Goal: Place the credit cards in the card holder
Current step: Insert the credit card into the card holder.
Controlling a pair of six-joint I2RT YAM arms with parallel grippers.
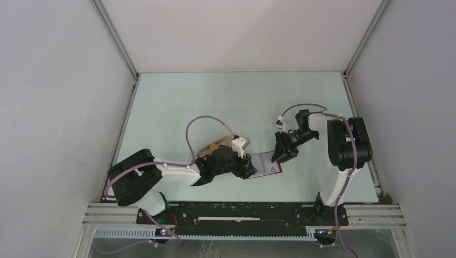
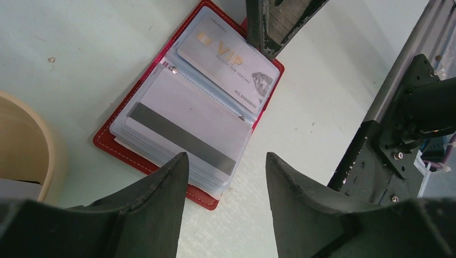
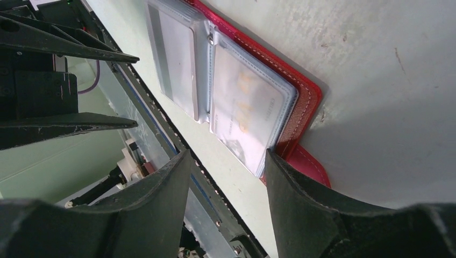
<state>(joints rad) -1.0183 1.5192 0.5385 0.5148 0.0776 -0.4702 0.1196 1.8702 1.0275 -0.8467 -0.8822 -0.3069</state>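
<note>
Left pincer has its jaws apart at a middle width, and I see nothing held between them. It hangs low over the near edge of the card holder. The holder lies open and flat on the pale green table, just beside the beige tray. On its near page lies a grey card with a dark stripe, on the far page a silver card with gold letters. Both seem to sit under clear pockets.

From the opposite side comes the right pincer, also with its jaws apart and gripping nothing. One of its fingers meets the far edge of the holder; I cannot tell whether it presses on it or only hovers.
</note>
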